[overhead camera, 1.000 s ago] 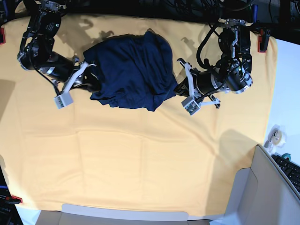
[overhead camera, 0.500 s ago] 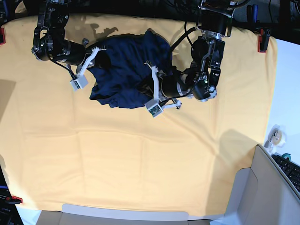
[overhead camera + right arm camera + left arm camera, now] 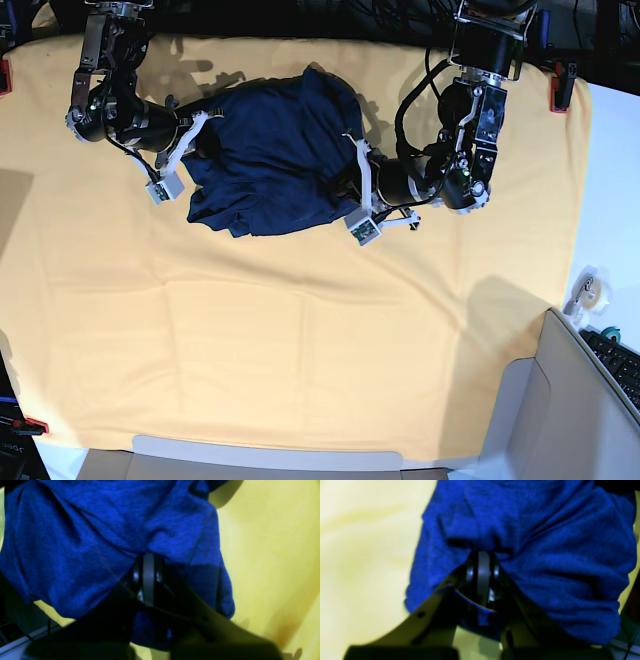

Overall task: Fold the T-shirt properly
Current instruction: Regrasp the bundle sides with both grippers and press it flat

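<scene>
In the left wrist view, we see our left gripper [image 3: 483,555] with its jaws drawn together, their tips buried in a fold of the T-shirt [image 3: 545,555]. The blue knit bunches directly ahead of the fingertips and hangs down on both sides of them, more of it to the right. Left of the gripper lies the yellow-orange cloth [image 3: 365,555], blurred.

In the right wrist view, our right gripper [image 3: 148,557] is likewise closed tight, with the T-shirt [image 3: 100,530] pinched at its tips. The fabric spreads ahead of the jaws and to their left, and a flap drops below them on the right. The yellow-orange cloth [image 3: 270,555] fills the space to the right of the gripper.

In the base view, we see the T-shirt [image 3: 275,160] as a crumpled dark navy heap stretched between our two grippers, lying on the yellow-orange cloth [image 3: 300,350] near its far edge. The right gripper [image 3: 205,140] meets the heap's edge on the picture's left, and the left gripper [image 3: 350,185] meets the opposite edge on the picture's right. Each arm reaches in from the far side. Well away from both grippers, at the near right corner, stands a grey box [image 3: 560,420], with a roll of tape [image 3: 590,290] just beyond it.
</scene>
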`<action>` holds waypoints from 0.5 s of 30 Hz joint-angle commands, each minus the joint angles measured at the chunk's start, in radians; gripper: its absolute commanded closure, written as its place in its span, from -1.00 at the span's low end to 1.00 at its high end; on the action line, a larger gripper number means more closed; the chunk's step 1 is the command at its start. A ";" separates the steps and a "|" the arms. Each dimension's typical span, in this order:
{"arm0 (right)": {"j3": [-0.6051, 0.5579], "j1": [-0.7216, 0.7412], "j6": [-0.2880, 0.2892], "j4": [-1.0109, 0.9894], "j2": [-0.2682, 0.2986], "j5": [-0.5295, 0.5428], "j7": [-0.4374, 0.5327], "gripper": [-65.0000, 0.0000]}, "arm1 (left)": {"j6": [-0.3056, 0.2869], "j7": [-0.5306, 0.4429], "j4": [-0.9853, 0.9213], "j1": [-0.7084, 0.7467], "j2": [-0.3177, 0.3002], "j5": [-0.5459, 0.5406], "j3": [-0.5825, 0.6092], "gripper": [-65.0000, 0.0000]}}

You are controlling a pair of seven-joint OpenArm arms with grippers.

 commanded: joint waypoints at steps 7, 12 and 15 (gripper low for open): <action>0.008 0.003 -0.003 0.213 -0.041 -0.020 0.000 1.00 | -0.001 -0.001 0.127 -0.010 0.004 -0.014 -0.086 0.98; 0.002 0.017 -0.003 0.228 -0.047 -0.017 0.017 1.00 | -0.001 0.059 0.264 0.049 0.001 -0.014 -0.080 0.98; -0.001 0.017 -0.003 0.222 -0.062 -0.017 0.016 1.00 | -0.001 0.106 0.324 0.100 0.000 -0.015 -0.073 0.98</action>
